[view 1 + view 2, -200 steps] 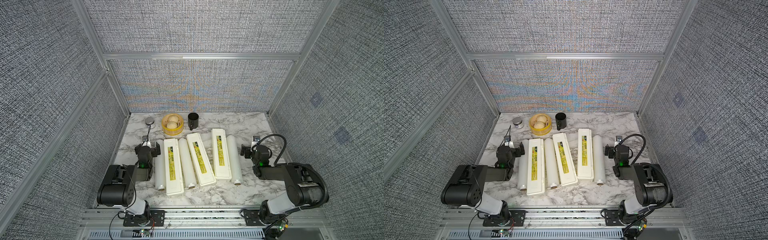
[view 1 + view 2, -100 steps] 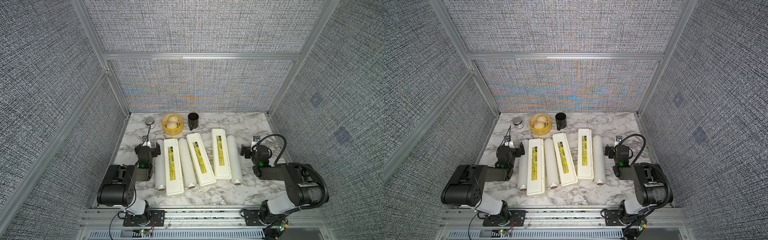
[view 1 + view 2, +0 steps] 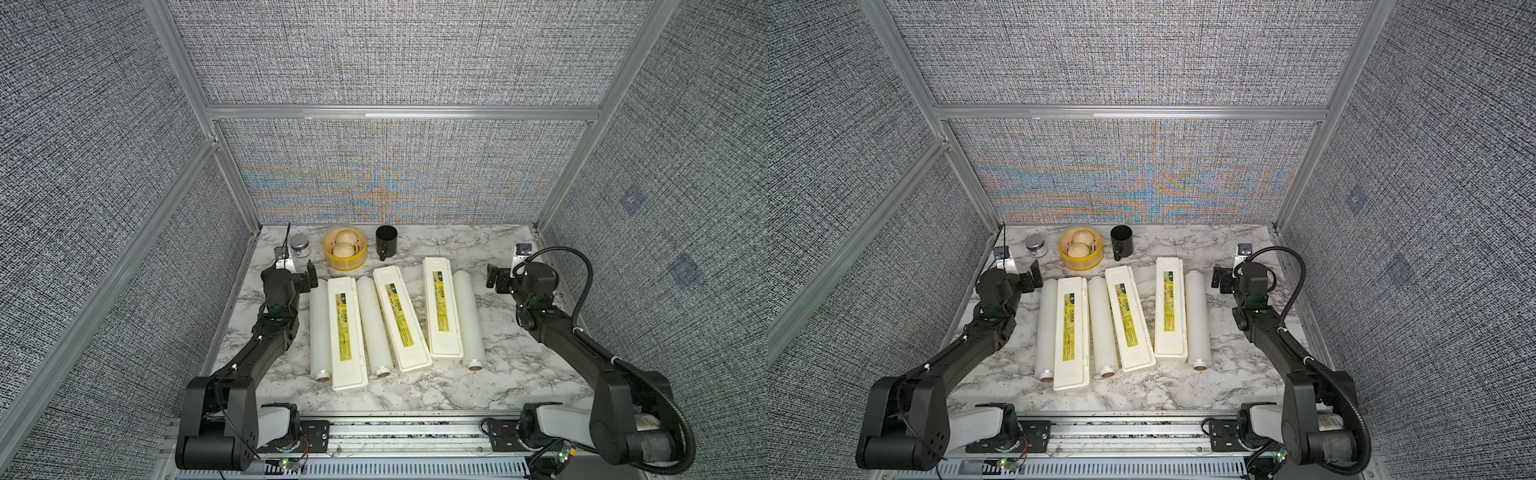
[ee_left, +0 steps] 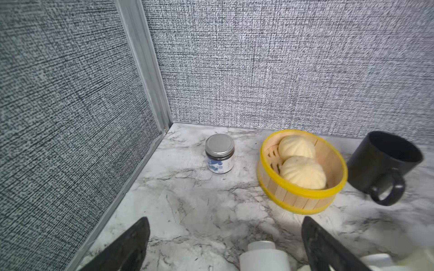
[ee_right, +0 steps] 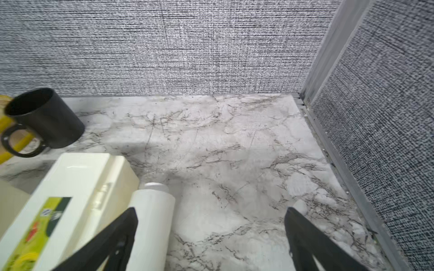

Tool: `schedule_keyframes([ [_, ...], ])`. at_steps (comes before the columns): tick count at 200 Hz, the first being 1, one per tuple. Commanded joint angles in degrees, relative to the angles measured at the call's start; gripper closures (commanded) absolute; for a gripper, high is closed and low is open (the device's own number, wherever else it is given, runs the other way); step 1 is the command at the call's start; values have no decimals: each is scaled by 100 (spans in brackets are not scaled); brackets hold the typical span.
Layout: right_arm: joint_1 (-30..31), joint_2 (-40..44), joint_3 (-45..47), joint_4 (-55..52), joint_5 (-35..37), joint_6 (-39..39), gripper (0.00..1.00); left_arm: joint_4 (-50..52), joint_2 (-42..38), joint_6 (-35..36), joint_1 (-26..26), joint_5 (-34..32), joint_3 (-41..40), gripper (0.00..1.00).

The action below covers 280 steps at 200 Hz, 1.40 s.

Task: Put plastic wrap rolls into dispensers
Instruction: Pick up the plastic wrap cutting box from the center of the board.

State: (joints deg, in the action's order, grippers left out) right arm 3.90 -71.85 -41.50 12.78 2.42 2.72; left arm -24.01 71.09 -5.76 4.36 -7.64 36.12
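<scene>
Marble table [image 3: 519, 365]: three rolls [image 3: 374, 324] are laid beside three closed dispensers [image 3: 347, 332] mid-surface; left gripper [image 4: 224, 220], right gripper [image 5: 211, 211] are held wide, empty.

The worktop [image 3: 519, 374] looked like smooth, grey-veined white marble. The dispensers [image 3: 347, 332] were glossy cream plastic; the plastic wrap rolls [image 3: 376, 324] matt white film on brown cardboard cores. The steamer basket [image 4: 303, 194] was pale slatted wood, the mug [image 4: 385, 162] matt black, the jar [image 4: 220, 162] metal-lidded, the walls [image 3: 395, 54] coarse woven cloth.

Three rolls [image 3: 320, 328], three dispensers [image 3: 347, 332]; single jar [image 3: 300, 244], mug [image 3: 386, 239], basket [image 3: 345, 263] (two buns [image 3: 344, 249]).
</scene>
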Motion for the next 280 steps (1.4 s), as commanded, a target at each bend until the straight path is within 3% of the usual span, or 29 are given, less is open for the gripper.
schedule_keyframes([
  [1,175,71,-733,-2195,-248,459,1,1722,-138,-966,-5,591,369,1],
  [43,988,-422,-2426,-4496,-682,1192,2,2617,-550,-2229,69,1257,697,0],
  [75,1743,-898,-2850,-4936,-798,1743,1,3060,-725,-2590,292,1474,829,1],
  [128,2562,-1999,-3478,-5623,36,2330,1,3280,-980,-2763,488,1490,580,1],
  [196,2660,-3115,-3908,-6031,142,2461,1,3168,-838,-2869,656,1797,449,1],
  [280,2668,-3923,-4130,-5750,110,2504,2,2933,-434,-2888,894,1976,573,0],
])
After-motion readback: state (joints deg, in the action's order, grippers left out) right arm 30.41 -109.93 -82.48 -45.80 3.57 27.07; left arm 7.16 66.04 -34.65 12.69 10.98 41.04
